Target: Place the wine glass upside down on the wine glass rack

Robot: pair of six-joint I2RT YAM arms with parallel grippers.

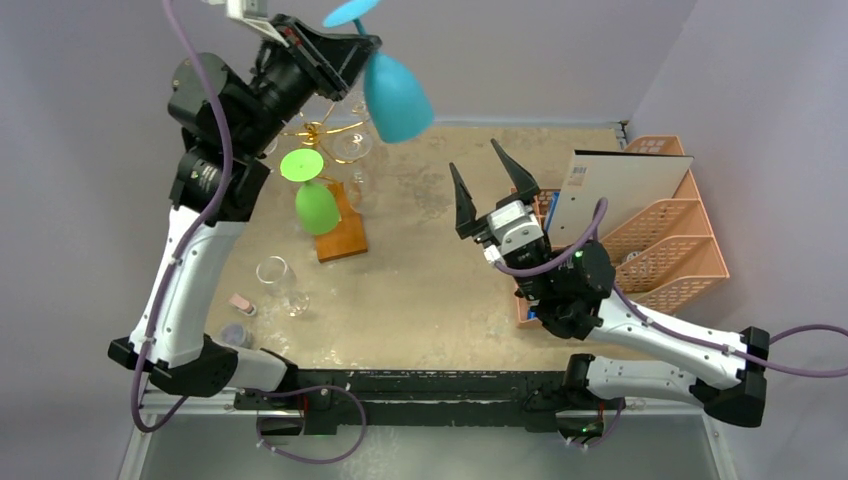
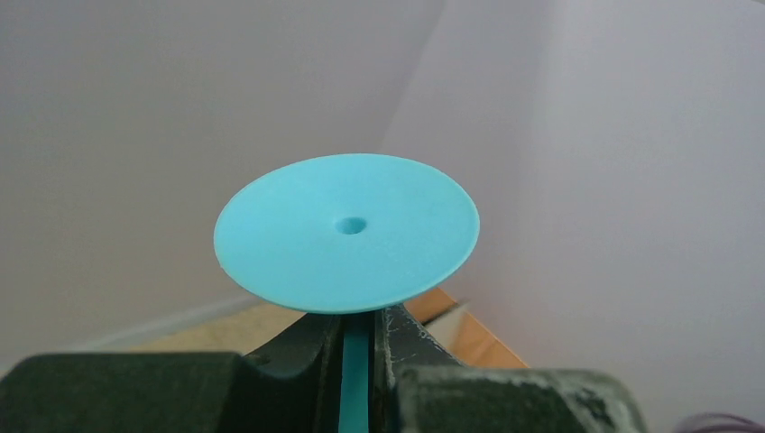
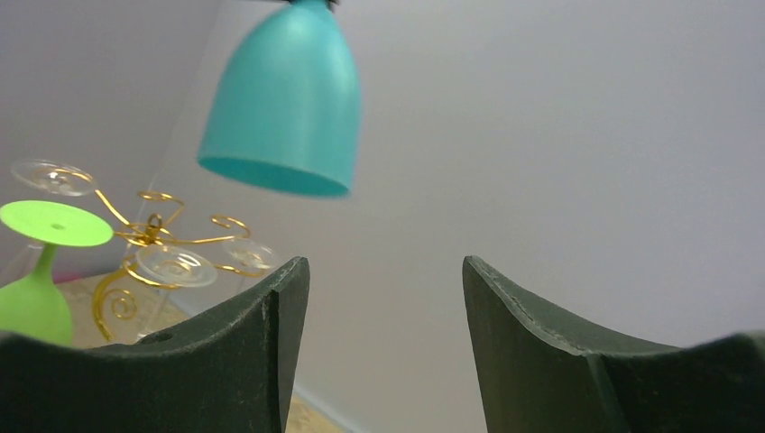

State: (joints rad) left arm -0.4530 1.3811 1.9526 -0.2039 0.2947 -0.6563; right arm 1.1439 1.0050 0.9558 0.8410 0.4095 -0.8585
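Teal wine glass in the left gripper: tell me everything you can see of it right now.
The teal wine glass looks like opaque, matte plastic, all one colour. It is inverted and slightly tilted. Its flat round foot, dimpled at the centre, is on top, and its rounded bowl hangs mouth down. The left gripper is clamped on its thin stem just under the foot. Nothing else touches it. It hangs in the air, higher than the wine glass rack and apart from it.

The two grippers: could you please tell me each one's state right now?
Left gripper: shut on the stem of the teal wine glass.
Right gripper: open, holding nothing.
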